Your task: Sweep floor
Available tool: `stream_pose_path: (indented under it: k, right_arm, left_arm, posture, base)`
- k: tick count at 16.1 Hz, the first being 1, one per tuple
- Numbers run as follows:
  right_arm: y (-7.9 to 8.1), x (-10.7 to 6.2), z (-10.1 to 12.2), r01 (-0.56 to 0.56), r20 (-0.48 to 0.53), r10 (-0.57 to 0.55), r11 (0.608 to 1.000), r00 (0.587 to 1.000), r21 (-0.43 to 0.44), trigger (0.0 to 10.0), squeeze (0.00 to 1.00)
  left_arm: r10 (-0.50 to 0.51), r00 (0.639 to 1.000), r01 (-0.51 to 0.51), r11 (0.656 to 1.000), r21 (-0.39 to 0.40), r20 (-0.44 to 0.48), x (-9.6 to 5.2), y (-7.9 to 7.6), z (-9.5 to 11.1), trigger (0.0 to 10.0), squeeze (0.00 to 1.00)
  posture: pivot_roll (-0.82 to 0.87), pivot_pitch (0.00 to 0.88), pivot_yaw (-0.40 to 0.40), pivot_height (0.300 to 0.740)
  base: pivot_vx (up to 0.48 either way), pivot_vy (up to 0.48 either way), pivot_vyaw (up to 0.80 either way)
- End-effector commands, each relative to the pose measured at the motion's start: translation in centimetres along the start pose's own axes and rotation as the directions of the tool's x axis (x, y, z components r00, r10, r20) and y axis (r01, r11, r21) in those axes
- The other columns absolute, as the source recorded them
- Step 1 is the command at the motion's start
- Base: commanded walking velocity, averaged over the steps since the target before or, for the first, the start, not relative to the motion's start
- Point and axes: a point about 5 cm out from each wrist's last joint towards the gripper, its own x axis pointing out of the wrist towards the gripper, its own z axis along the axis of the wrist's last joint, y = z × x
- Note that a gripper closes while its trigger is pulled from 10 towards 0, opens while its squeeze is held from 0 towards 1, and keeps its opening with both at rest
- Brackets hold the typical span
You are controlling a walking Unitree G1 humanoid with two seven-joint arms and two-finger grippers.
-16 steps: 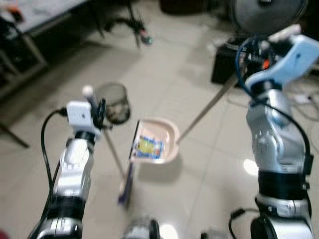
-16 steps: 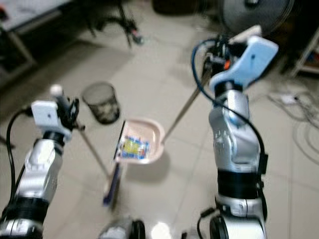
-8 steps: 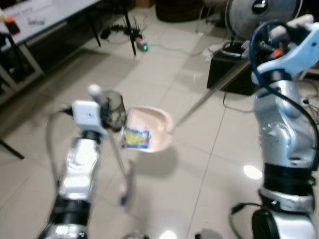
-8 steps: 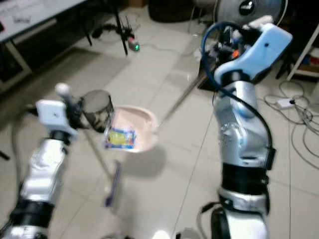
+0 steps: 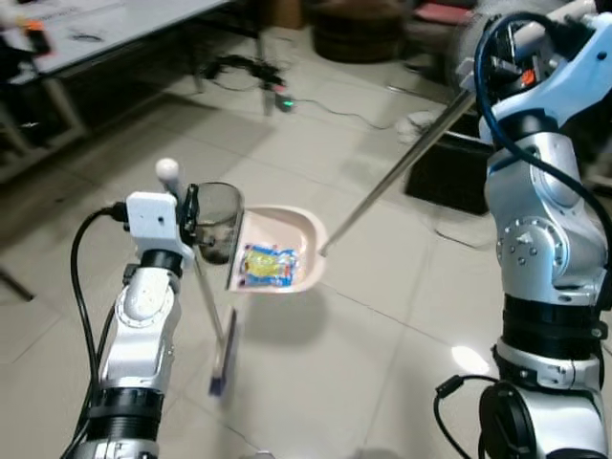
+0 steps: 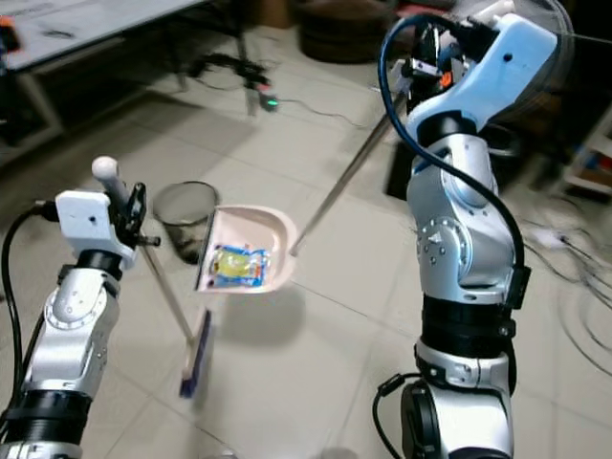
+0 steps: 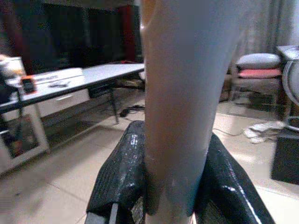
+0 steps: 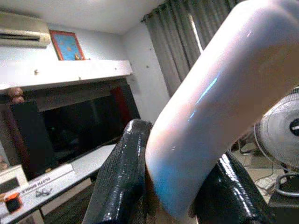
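While the head cameras look down over glossy pale floor tiles [image 5: 316, 382], the left gripper [image 6: 129, 218] is raised at chest height, its black fingers clamped round the thin metal broom handle [image 6: 167, 292], which slants down to a flat blue-edged broom head [image 6: 194, 368] resting on the tiles. From the upper right, the right gripper [image 5: 497, 72] grips the top of a long straight silvery dustpan handle [image 5: 397, 177] that runs diagonally down to a shallow, rounded pinkish plastic dustpan [image 5: 287, 258], held off the floor and casting a shadow below it. A crinkled yellow and blue wrapper [image 5: 268, 265] lies flat in the pan. Just beside the pan's far left edge stands a dark round mesh waste bin [image 6: 185, 220]; the pan's straight lip is near the bin's rim, though contact cannot be judged. Farther back are a white desk [image 5: 115, 24] on dark legs and cables on the floor. From the left wrist, two glossy black fingers [image 7: 119, 177] press on either side of the smooth pale broom handle [image 7: 180, 102], closed tight on it. From the right wrist, shiny black fingers [image 8: 124, 182] likewise squeeze a rounded, glossy white dustpan handle [image 8: 219, 107], with a round wire-caged fan [image 8: 278, 149] and grey curtains [image 8: 187, 42] behind.
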Motion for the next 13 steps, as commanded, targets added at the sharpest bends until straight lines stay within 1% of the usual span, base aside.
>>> stream_pose_path:
  k: [1,2,4,6,7,8,10,11,13]
  right_arm:
    - [0.7,0.6,1.2,-0.025,0.042,0.024,1.0,0.999,0.018,10.0,0.0]
    - [0.8,0.7,1.3,-0.026,0.044,0.025,0.999,0.999,0.02,10.0,0.0]
    - [0.7,1.1,1.5,-0.013,0.059,0.011,0.999,0.998,0.037,10.0,0.0]
    - [0.2,1.2,1.6,0.012,0.066,-0.015,0.999,0.998,0.052,10.0,0.0]
    - [-0.6,1.0,1.6,0.058,0.071,-0.064,0.995,0.995,0.083,10.0,0.0]
    - [-0.8,1.0,1.6,0.071,0.073,-0.078,0.993,0.994,0.09,10.0,0.0]
    - [-1.2,0.8,1.7,0.093,0.085,-0.101,0.991,0.991,0.096,10.0,0.0]
    - [-1.4,0.7,1.9,0.1,0.098,-0.109,0.991,0.989,0.092,10.0,0.0]
    - [-1.5,0.7,2.2,0.1,0.125,-0.11,0.991,0.986,0.085,10.0,0.0]
  left_arm:
    - [0.021,0.999,-0.022,1.0,0.015,0.049,-0.1,0.6,1.2,10.0,0.0]
    - [0.024,0.998,-0.025,1.0,0.018,0.051,-0.1,0.7,1.2,10.0,0.0]
    - [0.028,0.998,-0.03,0.999,0.026,0.052,-0.2,0.9,1.3,10.0,0.0]
    - [0.027,0.999,-0.028,0.999,0.033,0.045,-0.2,1.0,1.4,10.0,0.0]
    - [0.014,0.999,-0.016,0.999,0.039,0.039,0.0,0.9,1.3,10.0,0.0]
    - [0.012,0.999,-0.014,0.999,0.038,0.038,0.0,0.9,1.3,10.0,0.0]
    - [0.01,0.999,-0.011,0.999,0.038,0.034,0.1,1.0,1.3,10.0,0.0]
    - [0.007,1.0,-0.008,0.999,0.037,0.028,0.2,1.1,1.1,10.0,0.0]
    - [0.001,1.0,-0.001,1.0,0.025,0.014,0.3,0.9,0.7,10.0,0.0]
  posture:
    - [-0.02,0.036,-0.036,0.74]
    - [-0.02,0.036,-0.036,0.74]
    - [-0.02,0.041,-0.041,0.74]
    - [-0.02,0.045,-0.026,0.74]
    - [-0.02,0.05,-0.01,0.74]
    - [-0.02,0.05,-0.01,0.74]
    - [-0.03,0.052,0.004,0.74]
    - [-0.04,0.059,0.036,0.74]
    - [-0.05,0.063,0.044,0.74]
  base:
    - [0.36,0.0,0.8]
    - [0.36,0.0,0.8]
    - [0.368,0.0,0.0]
    - [0.368,0.0,0.0]
    - [0.368,0.0,0.0]
    - [0.364,0.0,0.0]
    - [0.364,0.0,0.0]
    - [0.364,0.0,0.0]
    - [0.364,0.0,0.0]
